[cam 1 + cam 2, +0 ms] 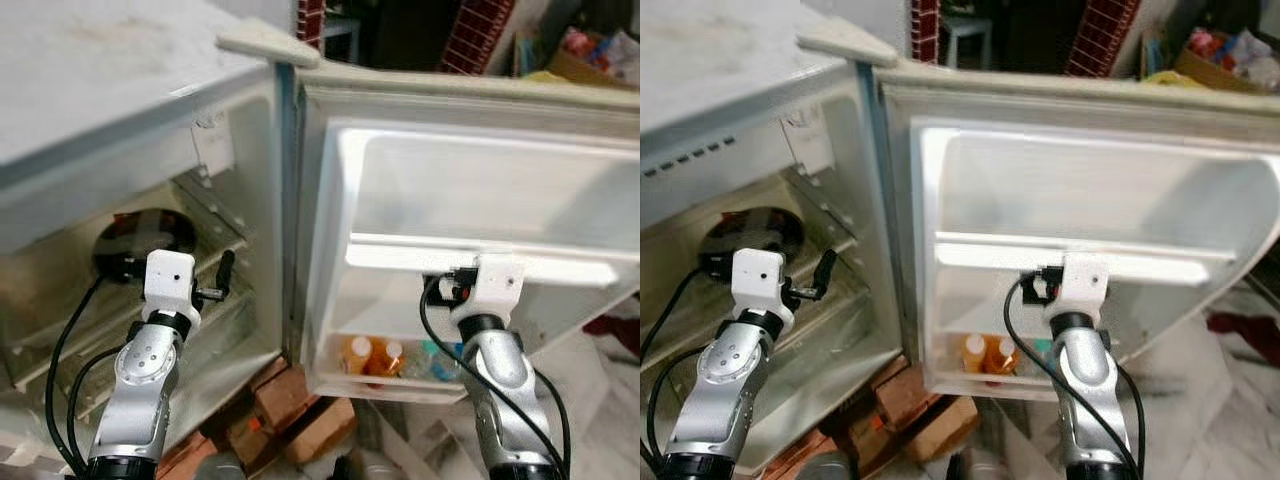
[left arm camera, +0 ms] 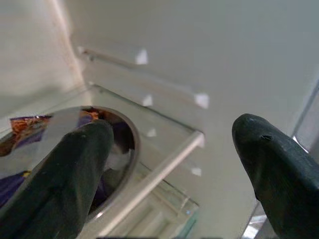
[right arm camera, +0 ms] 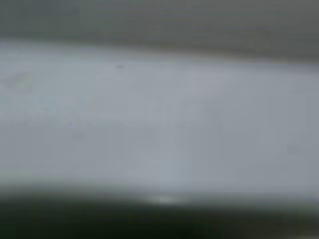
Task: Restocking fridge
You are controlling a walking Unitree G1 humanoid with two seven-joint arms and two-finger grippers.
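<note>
Left end effector (image 2: 169, 164), fingers spread and empty, reaches into the fridge (image 1: 250, 160) above a round dish (image 2: 75, 149), ready for stocking; the right end effector's grip cannot be told.

small white fridge (image 1: 250, 150) stands wide open, its door (image 1: 480, 190) swung right. orange-filled bottles (image 1: 372, 357) sit upright in the bottom door rack; a round metal dish with a packet in it rests on the glass shelf inside.

Two silver, jointed arms with dark screw holes each end in a white boxy wrist housing. Black cables loop from each housing down along the forearm. The left claw (image 2: 169, 174) has two thick, rounded black fingers (image 2: 279, 174) with a matte, rubbery look. Black collars ring both wrists.
</note>
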